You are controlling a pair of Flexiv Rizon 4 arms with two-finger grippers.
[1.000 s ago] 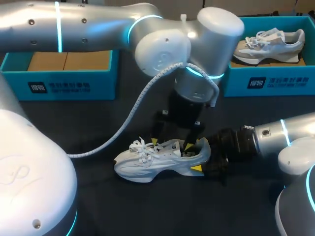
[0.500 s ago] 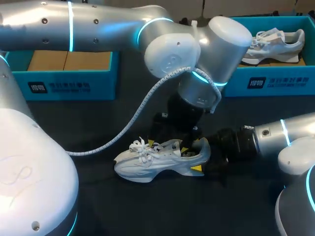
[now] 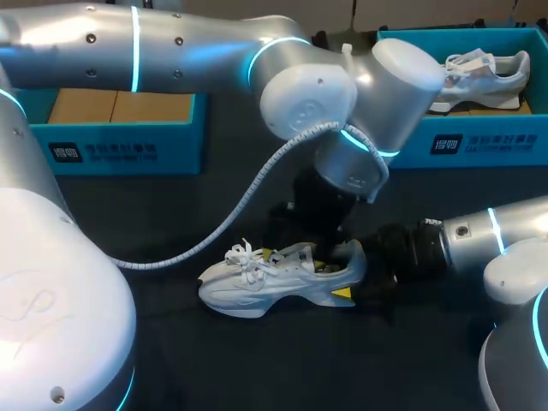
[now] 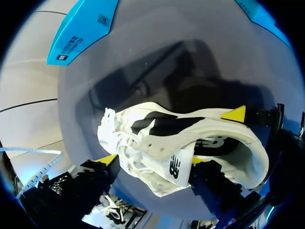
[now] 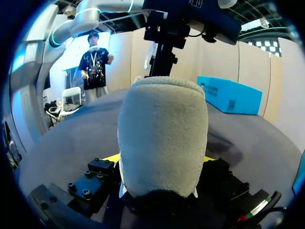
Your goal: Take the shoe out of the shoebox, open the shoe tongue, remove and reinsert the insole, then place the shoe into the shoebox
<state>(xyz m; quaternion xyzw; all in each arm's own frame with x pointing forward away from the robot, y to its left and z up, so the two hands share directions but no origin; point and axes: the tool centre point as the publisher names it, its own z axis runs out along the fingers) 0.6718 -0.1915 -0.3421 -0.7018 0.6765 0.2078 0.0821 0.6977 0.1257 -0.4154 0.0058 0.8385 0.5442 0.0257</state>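
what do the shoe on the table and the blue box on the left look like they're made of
The shoe: likely soft textile with smooth synthetic panels, matte white; the heel looks fuzzy up close. The left shoebox: probably cardboard, blue printed outside, plain brown inside.

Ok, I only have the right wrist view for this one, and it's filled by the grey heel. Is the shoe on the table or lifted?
Observer: On the table. The head view shows the shoe standing on its sole, toe pointing to the robot's left.
Reviewer: And where along the shoe is the other arm working?
Observer: The left gripper is down over the tongue and heel opening, just behind the laces.
Reviewer: Any other shoe around?
Observer: Yes, a second shoe lies in the blue box at the back right.
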